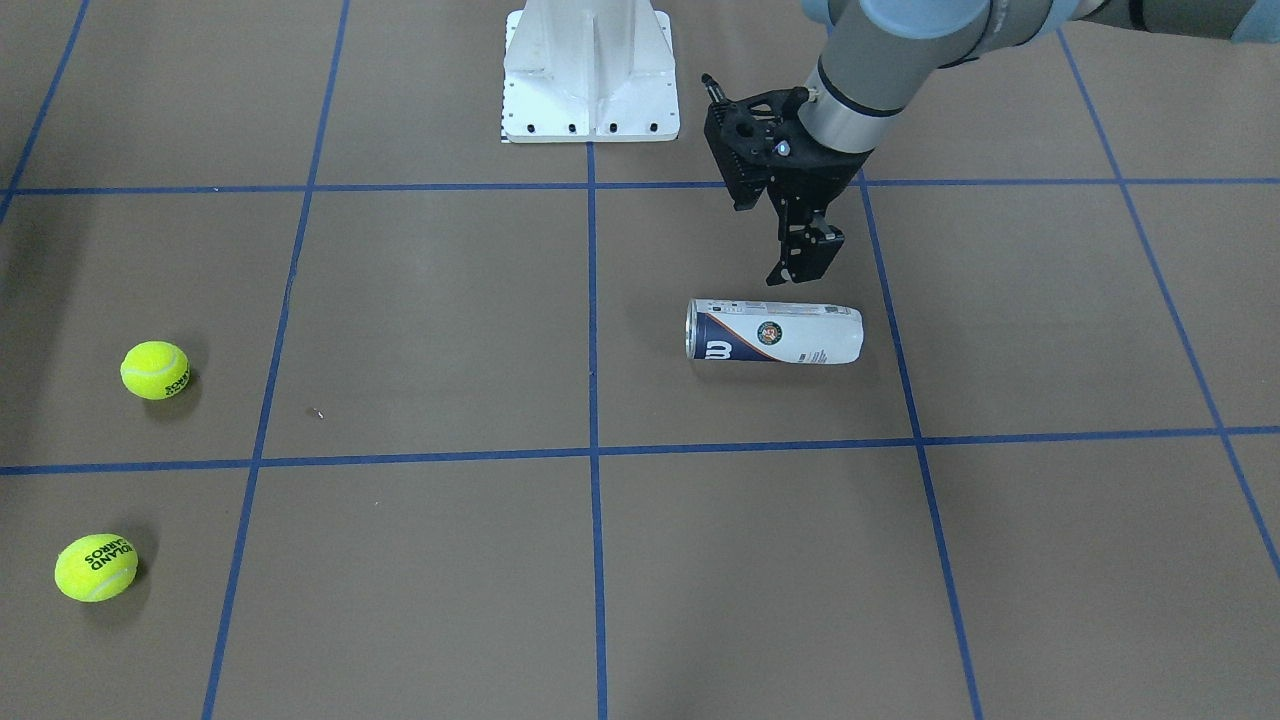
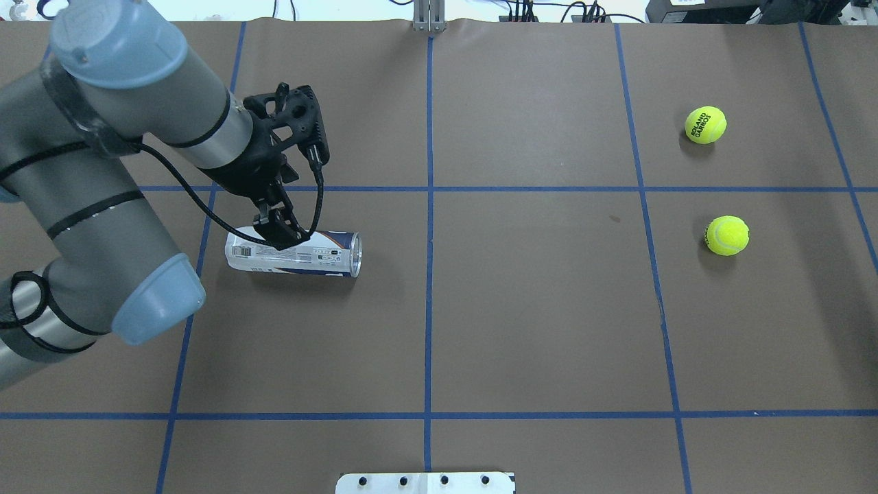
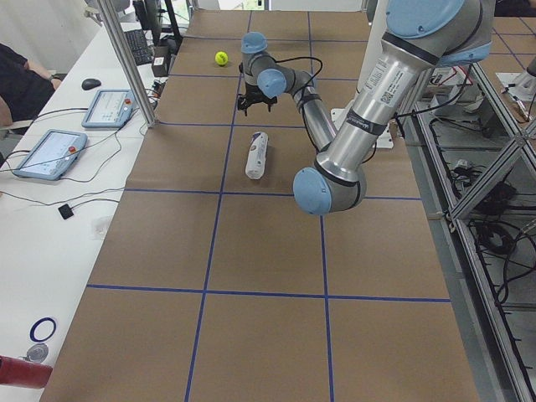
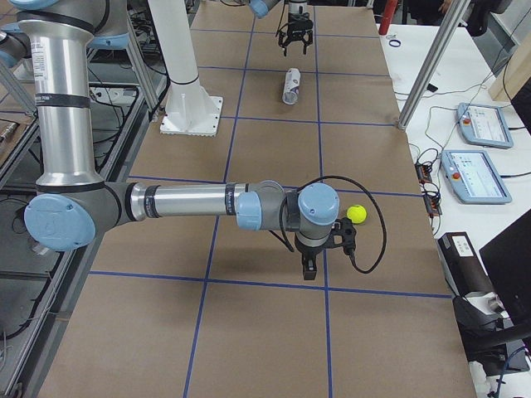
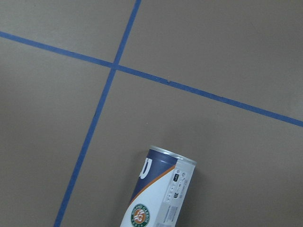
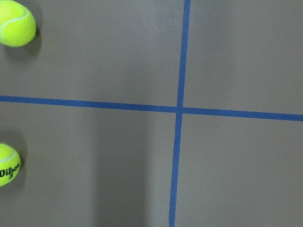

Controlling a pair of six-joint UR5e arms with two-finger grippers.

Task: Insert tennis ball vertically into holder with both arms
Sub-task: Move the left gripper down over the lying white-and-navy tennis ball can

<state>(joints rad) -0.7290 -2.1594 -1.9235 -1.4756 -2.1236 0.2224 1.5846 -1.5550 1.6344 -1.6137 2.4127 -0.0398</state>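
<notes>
The holder (image 1: 773, 333) lies on its side on the brown table, with its silver rim toward the table's middle; it also shows as the holder (image 2: 293, 252) in the overhead view and the holder (image 5: 156, 194) at the bottom of the left wrist view. My left gripper (image 1: 802, 268) hangs open well above the holder, not touching it. Two yellow tennis balls (image 2: 705, 124) (image 2: 728, 235) rest far off on my right side. My right gripper (image 4: 309, 267) hovers near one ball (image 4: 356, 214); I cannot tell whether it is open or shut.
The white pedestal base (image 1: 590, 80) stands at the robot's edge of the table. Blue tape lines grid the surface. Tablets and cables lie on the white bench (image 4: 473, 157) on the operators' side, where a person sits (image 3: 12, 75).
</notes>
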